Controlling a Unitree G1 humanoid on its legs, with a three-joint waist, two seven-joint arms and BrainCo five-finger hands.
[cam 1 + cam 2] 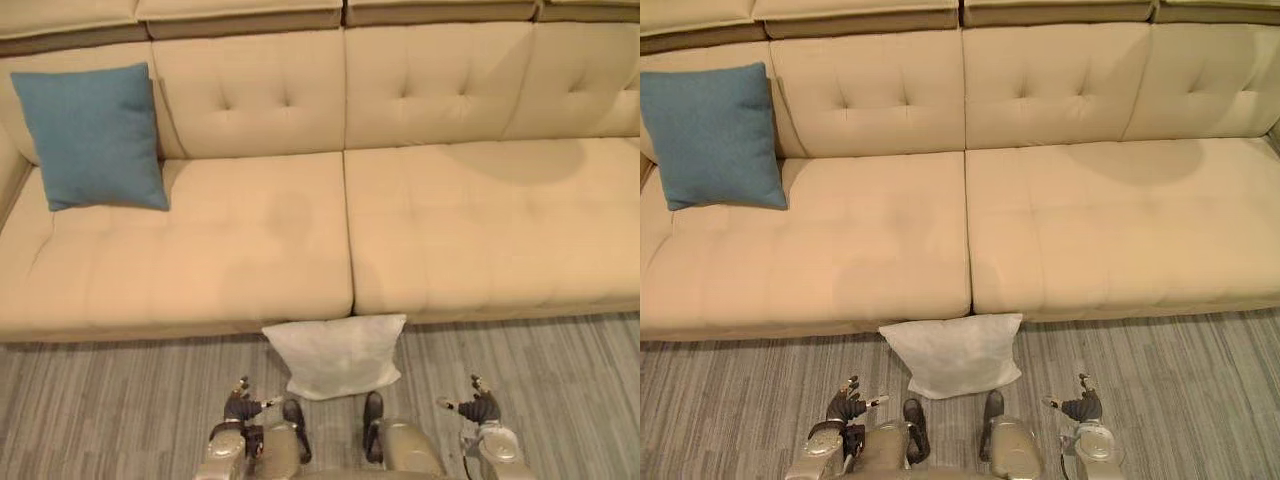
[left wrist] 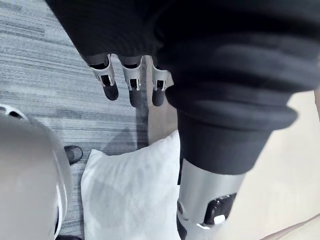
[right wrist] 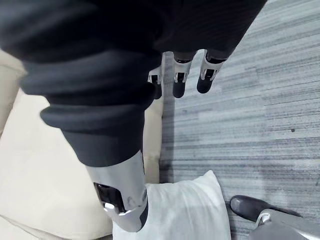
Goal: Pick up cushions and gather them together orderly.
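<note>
A white cushion (image 1: 337, 355) lies on the grey floor, leaning against the front of the beige sofa (image 1: 450, 220); it shows too in the left wrist view as the cushion (image 2: 130, 195) and in the right wrist view as the cushion (image 3: 185, 210). A blue cushion (image 1: 92, 137) stands upright against the sofa's back at its far left end. My left hand (image 1: 243, 404) hangs low to the left of the white cushion, fingers relaxed and holding nothing. My right hand (image 1: 478, 405) hangs low to the cushion's right, likewise open and apart from it.
The striped grey floor (image 1: 120, 400) stretches along the sofa's front. The sofa's two wide seat pads (image 1: 210, 240) carry nothing but the blue cushion at the left.
</note>
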